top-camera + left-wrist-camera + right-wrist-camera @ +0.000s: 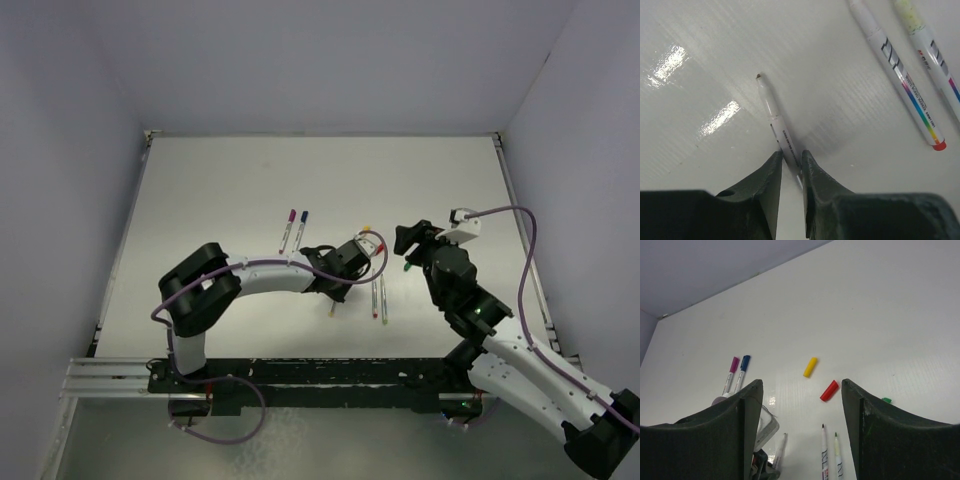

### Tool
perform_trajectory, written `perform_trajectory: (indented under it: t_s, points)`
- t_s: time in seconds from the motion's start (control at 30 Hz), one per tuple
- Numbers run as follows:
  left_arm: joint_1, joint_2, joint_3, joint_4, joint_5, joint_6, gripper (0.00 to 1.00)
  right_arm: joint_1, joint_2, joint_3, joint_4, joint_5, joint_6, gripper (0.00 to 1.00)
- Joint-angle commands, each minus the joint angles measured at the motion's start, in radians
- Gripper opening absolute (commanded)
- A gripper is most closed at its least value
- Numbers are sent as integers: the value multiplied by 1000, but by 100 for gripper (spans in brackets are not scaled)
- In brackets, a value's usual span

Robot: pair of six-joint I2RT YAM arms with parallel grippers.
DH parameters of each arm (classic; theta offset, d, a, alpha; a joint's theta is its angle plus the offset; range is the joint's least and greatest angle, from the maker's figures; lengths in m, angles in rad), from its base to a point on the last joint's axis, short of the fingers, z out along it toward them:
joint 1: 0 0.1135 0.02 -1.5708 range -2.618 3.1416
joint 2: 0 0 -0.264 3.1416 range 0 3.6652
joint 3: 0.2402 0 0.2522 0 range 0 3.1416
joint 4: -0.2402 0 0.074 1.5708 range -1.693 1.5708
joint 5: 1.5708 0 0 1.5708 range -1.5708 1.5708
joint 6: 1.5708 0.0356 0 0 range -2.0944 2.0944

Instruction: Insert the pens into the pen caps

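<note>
Pens and caps on a glossy white surface (pixel 690 150): the left end effector (pixel 791 156) is closing on a slim, silver-grey uncapped pen (pixel 771 107) between its dark, wedge-shaped fingers (pixel 767 185). The pen's small dark nib points away from the fingers. This pen sits to the left of the red cap (pixel 829 390) and nearer the arm bases. The right end effector (pixel 801 385) hangs with its broad, matte black fingers (pixel 875 430) spread wide. Only the surface lies between them, and in its wrist view the red cap shows in the gap. That cap is a short, stubby plastic cylinder lying on its side. The yellow cap (pixel 810 367), of the same stubby shape, lies near it on the far-left side without touching. The green cap (pixel 886 400) lies to the right of the red cap, mostly hidden behind the right end effector's finger. On the near side of the red cap, two uncapped pens rest side by side and roughly parallel: the red-ended pen (pixel 900 70), printed with a rainbow stripe along its smooth barrel, and the second loose pen (pixel 940 55), which has a pale yellow-green stretch near its nib end. Well to the left of the red cap, the magenta-capped pen (pixel 731 374) and the blue-capped pen (pixel 742 371) lie close together, almost parallel, caps pointing toward the far wall.
</note>
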Motion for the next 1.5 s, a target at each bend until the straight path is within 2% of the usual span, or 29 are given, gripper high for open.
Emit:
perform_trajectory:
  t_s: [0.0,0.2,0.4,0.47,0.53,0.73,0.8,0.9,1.0,1.23,1.47]
  points:
    - [-3,20,-7,-143,-88,32,25,-1,-6,1,38,37,7,66]
    - [-3,2,-30,-154,-93,35,7,-2,3,7,36,35,8,66]
    - [-3,-1,-47,-160,-95,22,17,-1,15,12,39,26,8,66]
    - [-4,-2,-52,-164,-90,18,27,-1,20,16,39,24,5,66]
    - [-3,-9,-58,-166,-90,16,33,-1,26,20,39,22,4,66]
    - [-4,-16,-73,-177,-97,8,34,-1,33,22,42,19,6,66]
    - [-4,-13,-82,-174,-91,7,28,-1,33,22,42,16,10,66]
    - [-3,-11,-94,-157,-75,6,11,-1,33,23,42,17,10,66]
    - [-2,-9,-107,-114,-55,5,0,-1,36,22,42,23,7,66]
    - [5,-39,-123,-47,-51,4,0,-2,86,55,-22,74,28,65]
    - [45,-227,-170,72,-68,28,0,-25,271,201,-141,115,38,64]
